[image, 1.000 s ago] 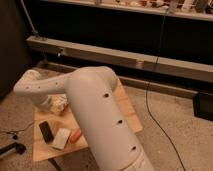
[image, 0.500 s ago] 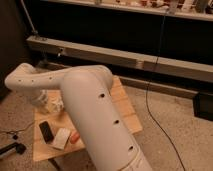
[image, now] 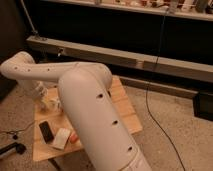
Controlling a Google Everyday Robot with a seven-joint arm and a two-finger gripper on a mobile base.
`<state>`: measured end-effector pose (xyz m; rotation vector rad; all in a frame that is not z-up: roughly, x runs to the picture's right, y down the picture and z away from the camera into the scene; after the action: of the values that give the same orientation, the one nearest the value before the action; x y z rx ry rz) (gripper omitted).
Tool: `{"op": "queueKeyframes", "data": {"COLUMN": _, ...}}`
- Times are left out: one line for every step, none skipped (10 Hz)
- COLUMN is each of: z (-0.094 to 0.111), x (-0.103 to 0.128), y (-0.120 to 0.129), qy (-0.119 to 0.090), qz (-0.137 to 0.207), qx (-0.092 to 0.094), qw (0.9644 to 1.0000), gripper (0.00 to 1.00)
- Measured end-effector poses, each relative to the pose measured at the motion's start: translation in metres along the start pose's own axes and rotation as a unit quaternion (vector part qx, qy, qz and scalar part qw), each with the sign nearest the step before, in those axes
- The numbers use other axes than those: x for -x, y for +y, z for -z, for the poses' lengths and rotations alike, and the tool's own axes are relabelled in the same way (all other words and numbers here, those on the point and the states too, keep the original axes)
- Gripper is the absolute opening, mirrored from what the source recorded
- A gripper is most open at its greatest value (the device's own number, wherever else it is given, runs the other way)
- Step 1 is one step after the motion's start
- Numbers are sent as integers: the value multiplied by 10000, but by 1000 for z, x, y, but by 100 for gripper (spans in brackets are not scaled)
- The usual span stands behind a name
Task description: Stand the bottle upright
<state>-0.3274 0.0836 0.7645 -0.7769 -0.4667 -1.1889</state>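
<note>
A whitish box-like object lies flat at the front left of the wooden table (image: 126, 112). It is between a black phone-like slab (image: 46, 131) and an orange-red object (image: 74, 137). My white arm sweeps from the bottom middle up and left, then bends down. My gripper (image: 49, 103) is over the table's back left part, well behind the box-like object and apart from it. A small whitish shape (image: 56, 105) sits right by the gripper; I cannot tell what it is.
A long grey ledge (image: 150, 62) with a dark wall behind runs across the back. A black cable (image: 155, 107) trails over the speckled floor right of the table. A dark stand foot (image: 12, 148) lies on the floor at the left.
My arm's elbow and gripper have risen over the back of the table. The objects at the table's front have not moved.
</note>
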Motion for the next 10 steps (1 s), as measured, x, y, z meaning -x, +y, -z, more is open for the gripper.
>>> {"op": "queueKeyframes", "data": {"z": 1, "x": -1, "y": 1, "qy": -221, "qz": -50, "qx": -75, "qw": 9997, "gripper": 0}}
{"op": "queueKeyframes", "data": {"z": 1, "x": -4, "y": 3, "qy": -419, "qz": -111, "qx": -139, "qw": 9990, "gripper": 0}}
{"op": "queueKeyframes", "data": {"z": 0, "x": -7, "y": 5, "qy": -628, "qz": -174, "qx": -219, "qw": 9976, "gripper": 0}}
{"op": "queueKeyframes", "data": {"z": 0, "x": -11, "y": 7, "qy": -795, "qz": -234, "qx": -294, "qw": 9961, "gripper": 0}}
{"op": "queueKeyframes", "data": {"z": -2, "x": -17, "y": 10, "qy": -1005, "qz": -298, "qx": -399, "qw": 9937, "gripper": 0}}
{"op": "queueKeyframes", "data": {"z": -2, "x": -21, "y": 12, "qy": -1094, "qz": -313, "qx": -461, "qw": 9924, "gripper": 0}}
{"op": "queueKeyframes", "data": {"z": -3, "x": -26, "y": 12, "qy": -1194, "qz": -323, "qx": -552, "qw": 9908, "gripper": 0}}
{"op": "queueKeyframes", "data": {"z": -2, "x": -28, "y": 10, "qy": -1294, "qz": -337, "qx": -669, "qw": 9888, "gripper": 0}}
{"op": "queueKeyframes", "data": {"z": -2, "x": -31, "y": 10, "qy": -1511, "qz": -365, "qx": -885, "qw": 9839, "gripper": 0}}
{"op": "queueKeyframes", "data": {"z": -1, "x": -33, "y": 9, "qy": -1644, "qz": -359, "qx": -1023, "qw": 9804, "gripper": 0}}
